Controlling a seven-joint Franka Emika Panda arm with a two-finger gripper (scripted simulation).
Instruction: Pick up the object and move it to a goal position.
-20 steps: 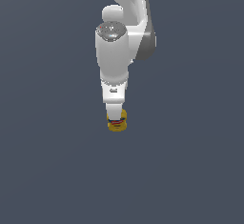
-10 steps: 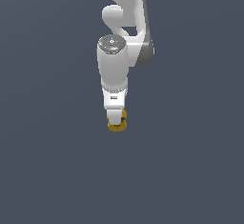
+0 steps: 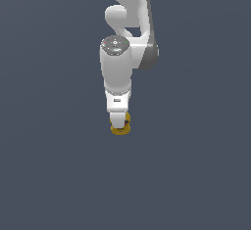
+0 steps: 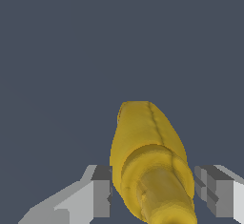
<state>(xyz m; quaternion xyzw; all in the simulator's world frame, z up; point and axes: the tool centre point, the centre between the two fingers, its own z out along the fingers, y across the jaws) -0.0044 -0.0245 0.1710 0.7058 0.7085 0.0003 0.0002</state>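
The yellow mustard bottle (image 3: 120, 129) stands on the dark grey floor, mostly hidden under my hand in the exterior view. In the wrist view the bottle (image 4: 145, 142) fills the space between my fingers, its nozzle end nearest the camera. My gripper (image 3: 119, 122) points straight down over it. In the wrist view my gripper (image 4: 152, 192) has one finger (image 4: 101, 189) against one side of the bottle and the other finger (image 4: 209, 192) against the other side, so it looks shut on the bottle. The label is hidden.
Plain dark grey floor (image 3: 54, 165) lies all around. The white arm (image 3: 127, 23) rises above the bottle toward the top of the exterior view. No other object shows.
The arm has lowered over the last second, bringing the hand down around the bottle. The bottle has stayed in place.
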